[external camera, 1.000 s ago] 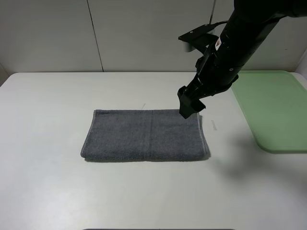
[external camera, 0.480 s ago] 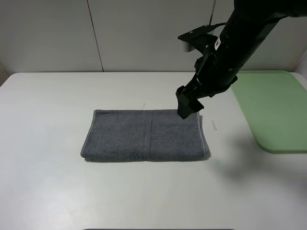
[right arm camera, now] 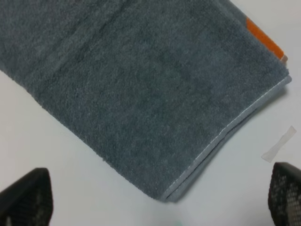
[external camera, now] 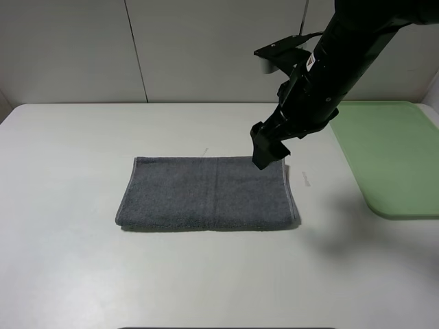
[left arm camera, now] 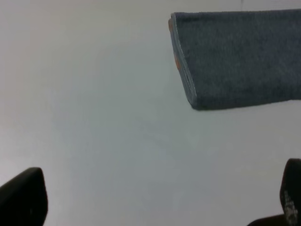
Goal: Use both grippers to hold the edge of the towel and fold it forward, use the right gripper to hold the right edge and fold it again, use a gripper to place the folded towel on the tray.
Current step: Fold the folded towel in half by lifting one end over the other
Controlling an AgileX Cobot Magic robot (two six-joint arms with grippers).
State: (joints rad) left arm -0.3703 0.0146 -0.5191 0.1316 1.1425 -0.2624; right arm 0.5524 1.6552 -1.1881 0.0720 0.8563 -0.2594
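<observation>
At frame centre the dark grey towel (external camera: 209, 193) lay folded once into a strip, so the second fold looked to be in hand. Its light right edge (external camera: 291, 195) lay ungrasped. Above the far right corner hung the right gripper (external camera: 267, 152), jaws spread and empty; it would likely need to descend and pinch that hem. The left gripper (left arm camera: 157, 195), likewise released, hung apart from the towel. The green tray (external camera: 394, 154) sat at right.

Bright even light, soft shadows; wrist views slightly blurred.
</observation>
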